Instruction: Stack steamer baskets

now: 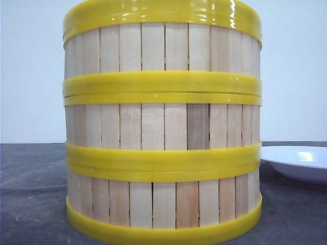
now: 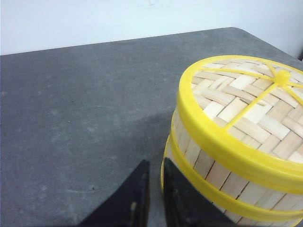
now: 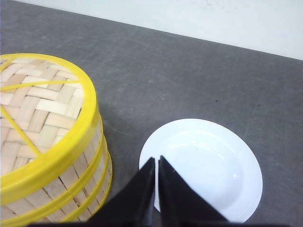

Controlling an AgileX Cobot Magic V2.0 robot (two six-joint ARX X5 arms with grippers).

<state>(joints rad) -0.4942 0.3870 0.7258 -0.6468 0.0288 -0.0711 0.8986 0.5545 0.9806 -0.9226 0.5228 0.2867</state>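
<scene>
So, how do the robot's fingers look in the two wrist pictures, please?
Only the fingers show, no arms or cables. The left gripper has two matte black, wedge-shaped fingers tapering to narrow tips. The right gripper has the same black tapered fingers, smooth and unmarked. The front view shows no part of either arm.

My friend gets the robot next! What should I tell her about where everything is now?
Left gripper: fingers nearly together, holding nothing, close beside the stack's wall.
Right gripper: shut, holding nothing, above the near edge of the white plate.
The two steamer baskets stand in one straight stack on the grey table, with the woven lid on top. The plate sits to the stack's right, apart from it.
Done: stacking looks finished.
Left: probably just pulling both arms away.
</scene>
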